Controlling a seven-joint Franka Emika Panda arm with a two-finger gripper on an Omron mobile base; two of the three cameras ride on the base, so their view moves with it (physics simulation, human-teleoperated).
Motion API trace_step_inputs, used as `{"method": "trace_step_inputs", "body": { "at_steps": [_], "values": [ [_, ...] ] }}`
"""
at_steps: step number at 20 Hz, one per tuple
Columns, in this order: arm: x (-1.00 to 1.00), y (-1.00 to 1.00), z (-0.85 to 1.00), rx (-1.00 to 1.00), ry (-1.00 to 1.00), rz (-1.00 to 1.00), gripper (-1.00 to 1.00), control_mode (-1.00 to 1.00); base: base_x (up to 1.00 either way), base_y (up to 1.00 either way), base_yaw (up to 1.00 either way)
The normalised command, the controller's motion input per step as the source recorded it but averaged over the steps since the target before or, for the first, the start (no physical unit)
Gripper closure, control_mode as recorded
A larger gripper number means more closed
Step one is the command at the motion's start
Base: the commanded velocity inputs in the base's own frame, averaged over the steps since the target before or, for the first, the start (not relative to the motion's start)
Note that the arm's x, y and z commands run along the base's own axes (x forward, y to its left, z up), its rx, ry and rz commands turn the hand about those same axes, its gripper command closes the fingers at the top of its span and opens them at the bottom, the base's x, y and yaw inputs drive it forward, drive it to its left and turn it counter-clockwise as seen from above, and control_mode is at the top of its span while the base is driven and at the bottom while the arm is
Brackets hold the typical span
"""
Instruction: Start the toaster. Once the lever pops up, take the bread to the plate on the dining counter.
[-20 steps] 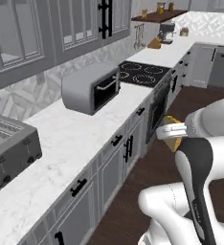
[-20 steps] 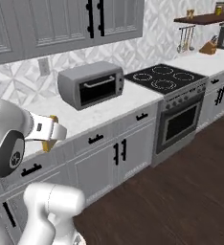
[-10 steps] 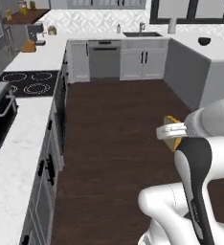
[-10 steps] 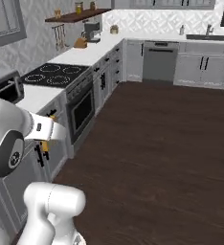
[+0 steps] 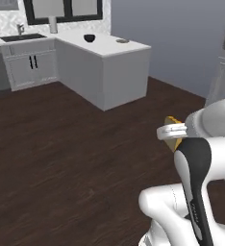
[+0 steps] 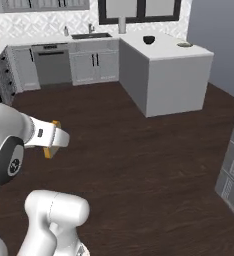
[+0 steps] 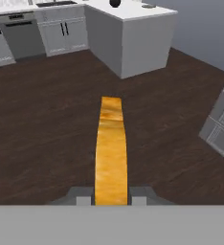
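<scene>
The bread (image 7: 111,148) is pinched edge-on in the claw (image 7: 111,200) at the bottom centre of the hand view. The plate (image 6: 184,44) is seen on the white surface (image 6: 164,50) at upper right; the slice is best kept level until carried above it.

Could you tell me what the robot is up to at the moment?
The arm is carrying the bread, a slice seen edge-on with its golden-brown crust showing, clamped in the shut pincer. It is held out over the dark wooden floor, out in the open kitchen. Ahead stands a white counter with a small dark bowl and a shallow plate on top; the bread has not reached it yet.
</scene>
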Motion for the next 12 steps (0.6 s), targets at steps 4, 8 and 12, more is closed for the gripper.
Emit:
{"method": "trace_step_inputs", "body": {
  "at_steps": [4, 8, 12],
  "values": [
    [0.00, 0.00, 0.00, 0.00, 0.00, 0.00, 1.00, 1.00, 0.50, -0.28, -0.48],
    [0.00, 0.00, 0.00, 0.00, 0.00, 0.00, 1.00, 1.00, 0.96, -0.07, -0.04],
    [0.00, 0.00, 0.00, 0.00, 0.00, 0.00, 1.00, 1.00, 1.00, 0.00, 0.00]
  ]
}}
